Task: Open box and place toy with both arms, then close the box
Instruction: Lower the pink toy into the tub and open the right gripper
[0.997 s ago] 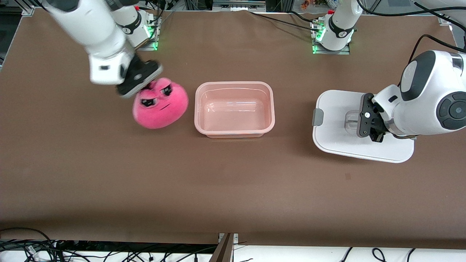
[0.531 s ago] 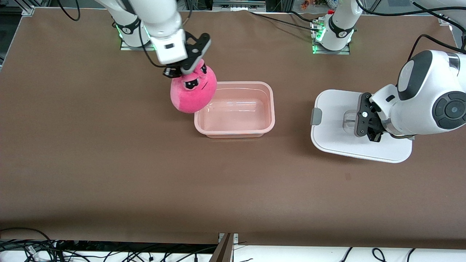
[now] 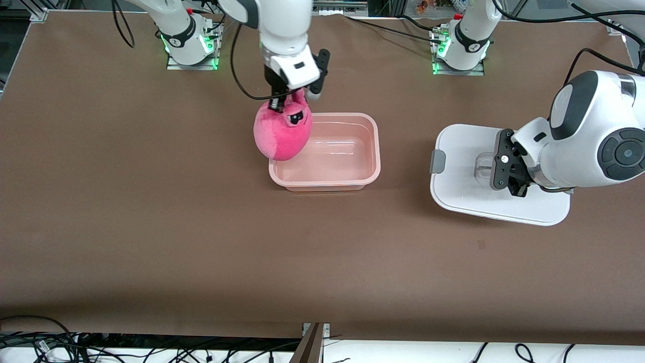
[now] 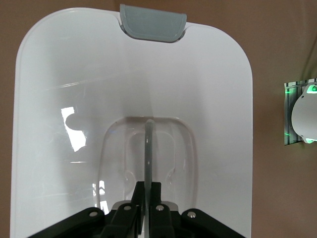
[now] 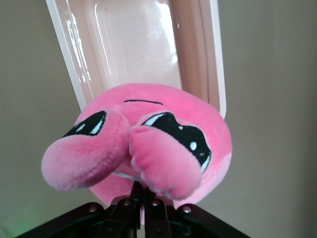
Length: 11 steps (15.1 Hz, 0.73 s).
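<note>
The open pale pink box (image 3: 370, 151) stands mid-table with nothing in it; it also shows in the right wrist view (image 5: 133, 49). My right gripper (image 3: 289, 101) is shut on the bright-pink toy (image 3: 282, 135) and holds it in the air over the box's end toward the right arm. In the right wrist view the toy (image 5: 148, 144) hangs from my right gripper (image 5: 144, 196). The white lid (image 3: 463, 191) is held in the air toward the left arm's end. My left gripper (image 3: 509, 169) is shut on the lid's clear handle (image 4: 147, 148); the gripper (image 4: 147, 198) pinches the handle.
Two arm bases with green lights (image 3: 189, 43) (image 3: 456, 50) stand along the table's edge farthest from the front camera. The lid's grey clip (image 3: 438, 162) faces the box. Cables lie along the edge nearest the front camera.
My right gripper has carried the toy from beside the box to over the box's end. The left gripper has stayed on the lid's handle.
</note>
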Tool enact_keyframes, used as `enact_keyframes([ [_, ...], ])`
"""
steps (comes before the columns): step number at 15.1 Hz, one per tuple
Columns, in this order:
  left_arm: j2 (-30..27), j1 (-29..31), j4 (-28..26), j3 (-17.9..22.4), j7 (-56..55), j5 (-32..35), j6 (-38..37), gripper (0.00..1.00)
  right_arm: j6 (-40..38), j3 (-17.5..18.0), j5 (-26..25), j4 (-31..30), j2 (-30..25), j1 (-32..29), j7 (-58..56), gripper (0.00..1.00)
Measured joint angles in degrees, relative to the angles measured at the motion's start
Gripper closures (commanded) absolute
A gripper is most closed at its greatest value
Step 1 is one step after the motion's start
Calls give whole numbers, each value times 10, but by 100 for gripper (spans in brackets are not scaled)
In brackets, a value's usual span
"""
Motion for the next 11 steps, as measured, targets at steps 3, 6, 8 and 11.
enact_keyframes([
  [3,0,3,0,2,0,0,0,100,-8,0,-28,21,43,25,1,100],
  [6,2,4,0,2,0,0,0,100,-9,-5,-45,33,65,27,1,100],
  [8,3,4,0,2,0,0,0,100,-11,-7,-53,44,74,27,0,100],
  [11,3,4,0,2,0,0,0,100,-13,-8,-57,67,96,27,0,100],
])
